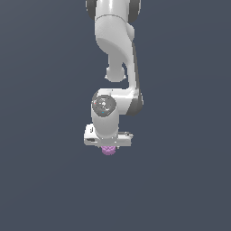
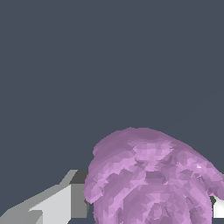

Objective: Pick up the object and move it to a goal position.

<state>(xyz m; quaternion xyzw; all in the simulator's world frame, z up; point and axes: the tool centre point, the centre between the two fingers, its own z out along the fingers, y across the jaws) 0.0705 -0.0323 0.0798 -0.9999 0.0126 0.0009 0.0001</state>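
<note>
Under the white arm point(image 1: 115, 49), the exterior view shows only a sliver of the pink lump point(image 1: 108, 150) poking out beneath the gripper point(image 1: 108, 145), its fingers hidden. From the wrist view, the lump point(image 2: 153, 179) looms large and ridged, with a grey finger point(image 2: 57, 203) touching one side and what seems another at the far edge, so the grip looks closed on it.

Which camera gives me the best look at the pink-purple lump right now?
The wrist view: the lump looms large in the lower part of the frame, its ridged surface clear. In the exterior view only a small part of it peeks out under the gripper.
</note>
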